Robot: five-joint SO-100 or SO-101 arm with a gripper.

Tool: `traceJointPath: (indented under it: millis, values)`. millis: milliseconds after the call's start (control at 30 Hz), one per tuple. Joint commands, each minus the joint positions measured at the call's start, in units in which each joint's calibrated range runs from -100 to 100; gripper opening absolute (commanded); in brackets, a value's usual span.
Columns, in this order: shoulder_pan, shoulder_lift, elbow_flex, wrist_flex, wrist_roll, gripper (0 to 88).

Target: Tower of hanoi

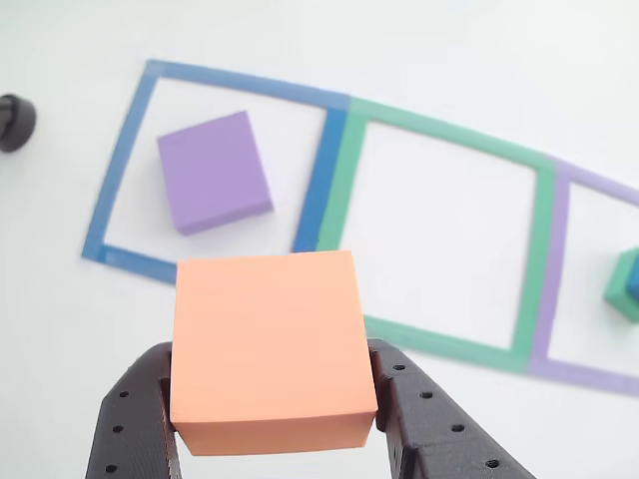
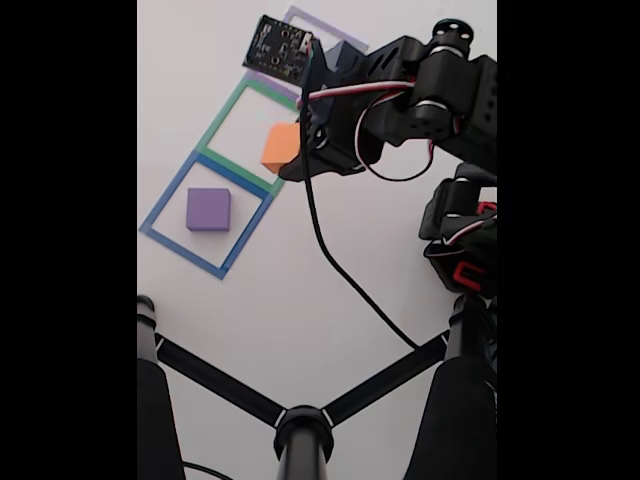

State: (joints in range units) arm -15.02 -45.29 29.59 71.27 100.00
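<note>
My gripper (image 1: 272,384) is shut on the orange block (image 1: 268,347), held above the table near the border between the blue and green tape squares. The fixed view shows the same orange block (image 2: 281,147) in the gripper (image 2: 292,152) over the green tape square. The purple block (image 1: 214,171) lies flat inside the blue tape square (image 1: 120,180), also seen as the purple block (image 2: 208,209). At the right edge, a green block (image 1: 623,282) with a blue block (image 1: 633,280) on it sits in the purple tape square; a blue block (image 2: 343,55) shows partly behind the arm.
The green tape square (image 1: 539,249) holds nothing on its floor. A black round object (image 1: 16,122) sits at the far left. In the fixed view, a black tripod stand (image 2: 300,425) spreads across the near table, and a cable (image 2: 340,270) trails from the arm (image 2: 430,100).
</note>
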Motion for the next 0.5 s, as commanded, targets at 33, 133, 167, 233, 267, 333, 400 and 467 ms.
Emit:
traceJointPath:
  millis: [33, 133, 167, 233, 267, 333, 400, 467]
  values:
    - [-2.6, -2.3, 14.9, -22.3, 0.0, 10.4]
    - [-3.5, -0.5, 23.6, -36.0, 0.0, 10.6]
    - [-3.6, 0.4, 26.5, -40.9, 0.0, 10.8]
    - [-4.1, 2.6, 31.4, -50.3, 0.0, 10.9]
    - [-4.2, 3.7, 33.0, -53.7, 0.0, 10.9]
    - [-4.5, 6.7, 35.7, -60.8, 0.0, 11.0]
    - [-4.6, 10.5, 38.2, -68.6, 0.0, 11.0]
    - [-4.8, 14.5, 39.6, -75.5, 0.0, 11.1]
